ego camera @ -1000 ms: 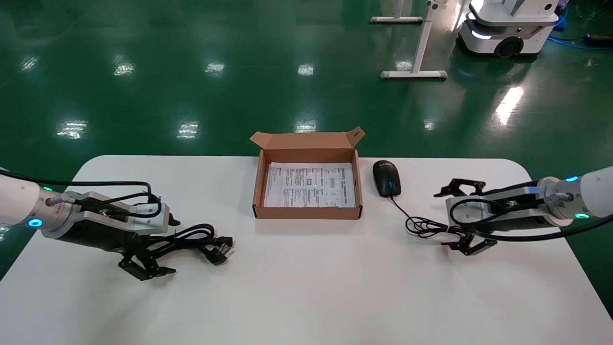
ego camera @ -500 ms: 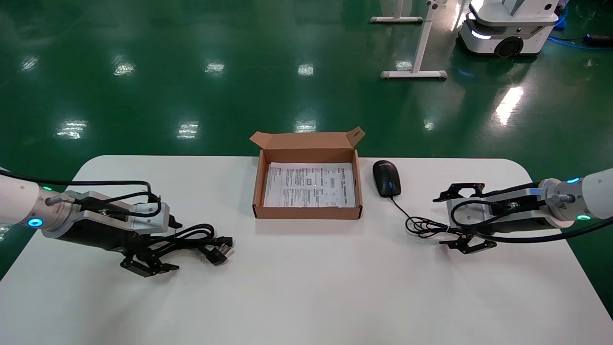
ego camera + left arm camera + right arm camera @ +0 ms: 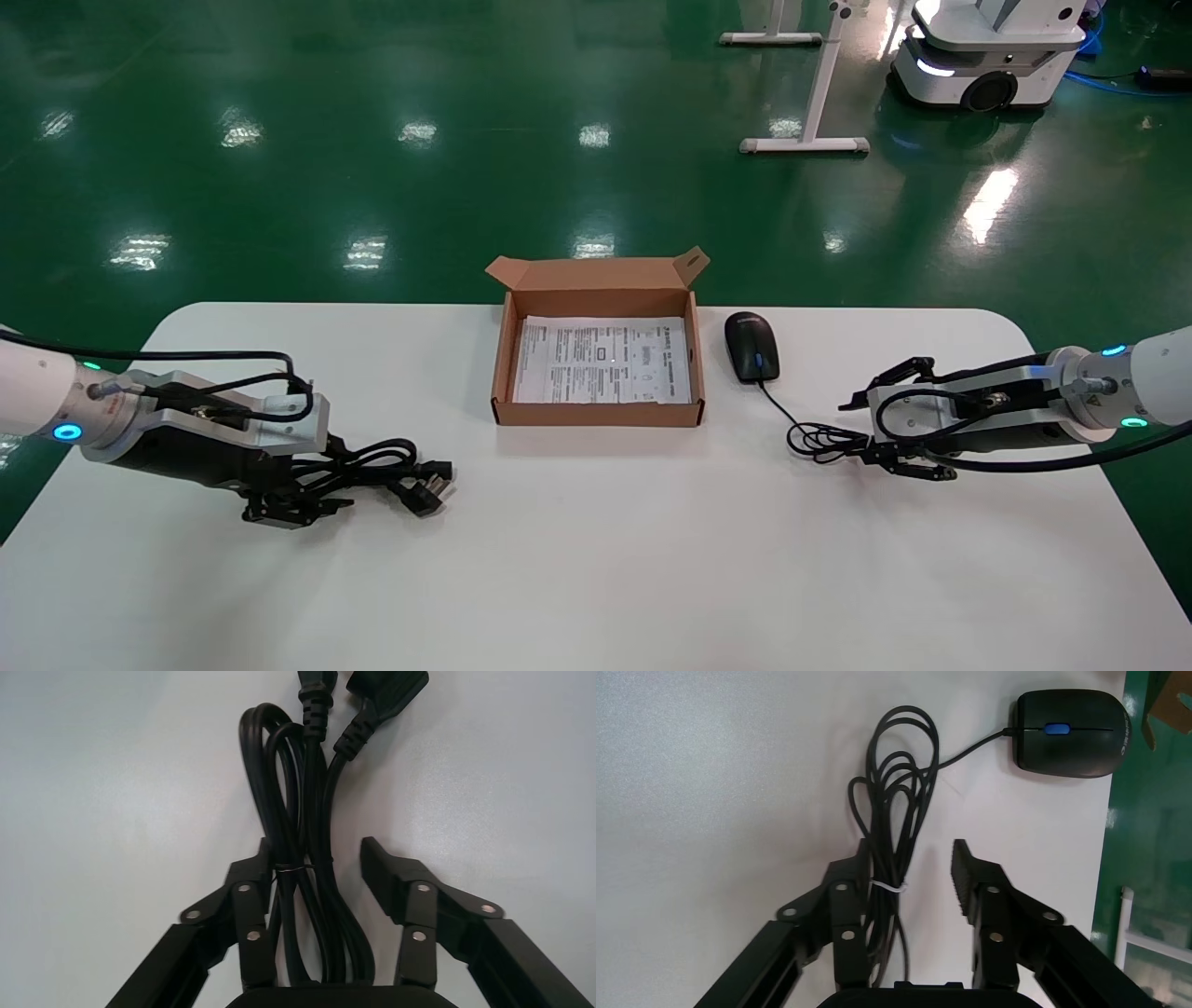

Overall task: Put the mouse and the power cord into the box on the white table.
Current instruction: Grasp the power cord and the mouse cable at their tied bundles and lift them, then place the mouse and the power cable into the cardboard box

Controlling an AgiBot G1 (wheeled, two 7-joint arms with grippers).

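Observation:
The brown box (image 3: 504, 373) lies open at the far middle of the white table (image 3: 596, 559), a printed sheet on its bottom. The power cord (image 3: 372, 461) lies at the left, its plug (image 3: 424, 492) pointing towards the box. My left gripper (image 3: 321, 473) is low over it, open, with the bundle (image 3: 302, 811) between its fingers; one finger touches it, the other stands apart. The black mouse (image 3: 751, 345) sits just right of the box. Its thin coiled wire (image 3: 819, 438) runs between the fingers of my open right gripper (image 3: 857, 431), against one finger (image 3: 849, 881).
Beyond the table's far edge is green floor, with a white stand foot (image 3: 805, 144) and another white robot (image 3: 987, 56) at the back right. Bare tabletop stretches along the front.
Both grippers have narrowed their jaws, the left around the power cord bundle and the right around the mouse's wire. Nothing else has moved.

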